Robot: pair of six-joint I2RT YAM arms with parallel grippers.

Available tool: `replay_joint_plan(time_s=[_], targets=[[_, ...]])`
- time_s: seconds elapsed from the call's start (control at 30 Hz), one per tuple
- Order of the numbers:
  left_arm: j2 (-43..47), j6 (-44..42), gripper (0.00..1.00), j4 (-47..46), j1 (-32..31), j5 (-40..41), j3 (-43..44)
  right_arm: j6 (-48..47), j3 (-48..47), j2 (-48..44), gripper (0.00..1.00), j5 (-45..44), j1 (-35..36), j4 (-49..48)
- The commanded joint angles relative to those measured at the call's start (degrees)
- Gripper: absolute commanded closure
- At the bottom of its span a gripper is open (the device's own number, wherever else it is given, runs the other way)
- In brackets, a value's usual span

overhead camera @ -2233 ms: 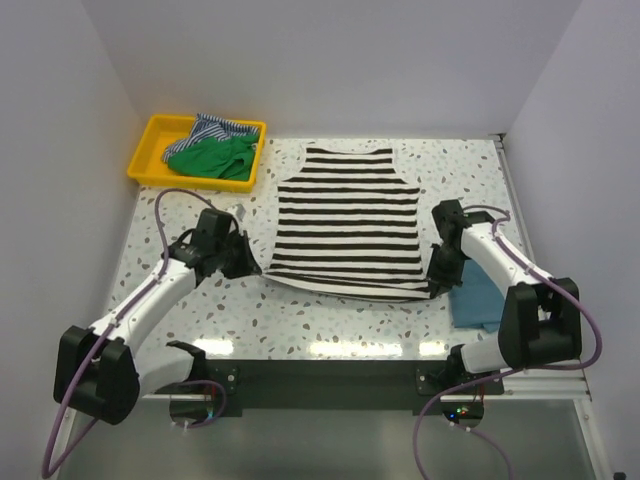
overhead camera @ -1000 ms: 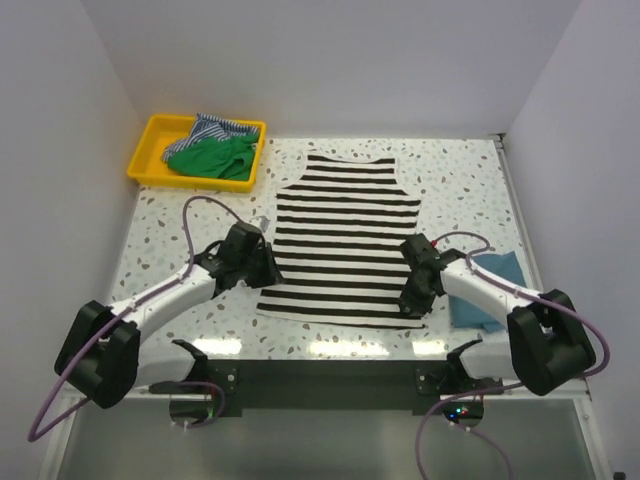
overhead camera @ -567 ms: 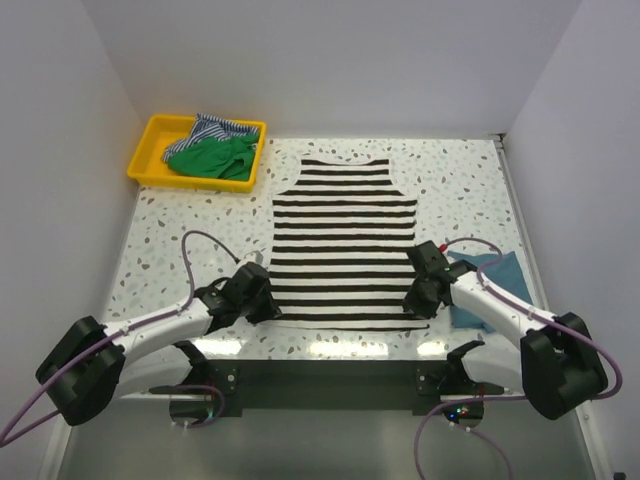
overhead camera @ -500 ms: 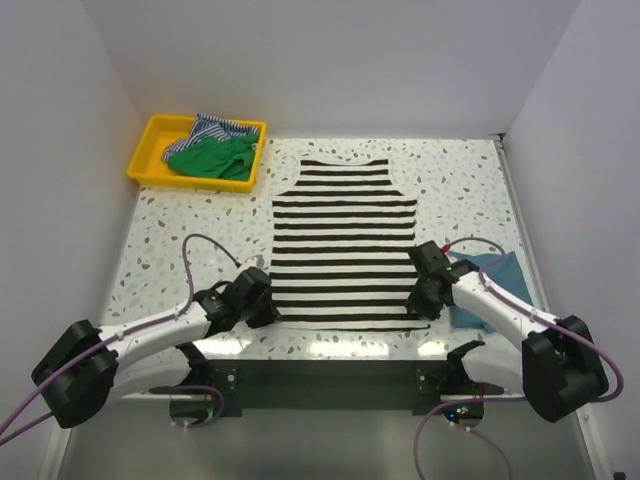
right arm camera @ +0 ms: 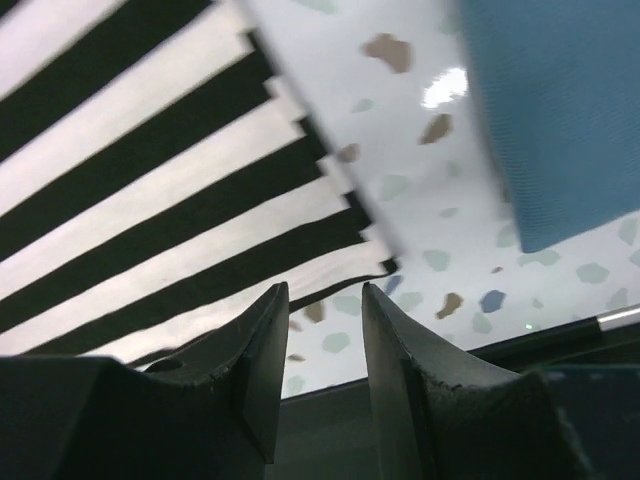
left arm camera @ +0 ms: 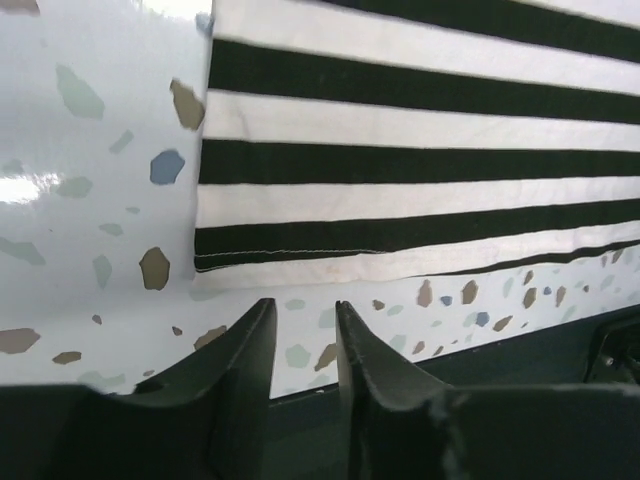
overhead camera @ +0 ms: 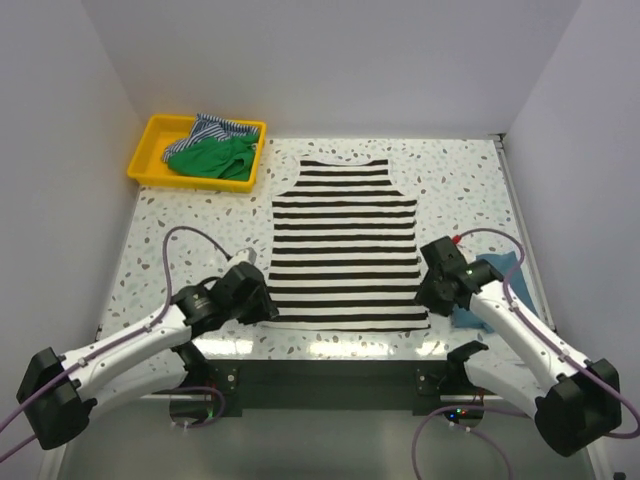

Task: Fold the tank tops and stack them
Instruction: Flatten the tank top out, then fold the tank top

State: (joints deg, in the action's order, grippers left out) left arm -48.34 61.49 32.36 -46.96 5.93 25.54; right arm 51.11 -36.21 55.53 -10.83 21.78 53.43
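The black-and-white striped tank top (overhead camera: 345, 240) lies flat in the middle of the table, neck away from me, hem near the front edge. My left gripper (overhead camera: 264, 306) hovers at the hem's left corner, open, with nothing between its fingers. In the left wrist view the gripper (left arm camera: 303, 315) sits just short of the striped hem (left arm camera: 400, 250). My right gripper (overhead camera: 430, 296) is open at the hem's right corner, again just short of the striped top (right arm camera: 150, 220) in the right wrist view (right arm camera: 323, 295). A folded teal-blue tank top (overhead camera: 500, 270) (right arm camera: 560, 110) lies to the right, partly under the right arm.
A yellow tray (overhead camera: 190, 183) at the back left holds a green tank top (overhead camera: 212, 155) and a finely blue-striped one (overhead camera: 215, 128). White walls close in the table on the left, back and right. The table's dark front edge (left arm camera: 480, 350) is close behind both grippers.
Both arms dragged the striped top's hem toward the front edge and laid it flat. Both grippers have since let go of the hem and drawn back a little.
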Motion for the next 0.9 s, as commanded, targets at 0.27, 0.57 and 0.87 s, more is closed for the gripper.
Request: replay_joint_plan(time_s=[0.27,0.57,0.87], targets=[[-13.0,-22.03,0.57,-1.42,33.02,-3.54,34.29,16.38,-33.87,27.4,0.63,-14.92,43.24,-7.72],[-21.79,-28.44,0.57,2.0,50.37,-15.42,57.59,13.4,-63.43,61.95,0.64,-16.07,51.96,-7.29],[-23.38,-26.51,0.6,-2.21,51.0,-21.67,56.47,13.49,-72.78,73.14,0.65,-15.45,52.57,-4.12]])
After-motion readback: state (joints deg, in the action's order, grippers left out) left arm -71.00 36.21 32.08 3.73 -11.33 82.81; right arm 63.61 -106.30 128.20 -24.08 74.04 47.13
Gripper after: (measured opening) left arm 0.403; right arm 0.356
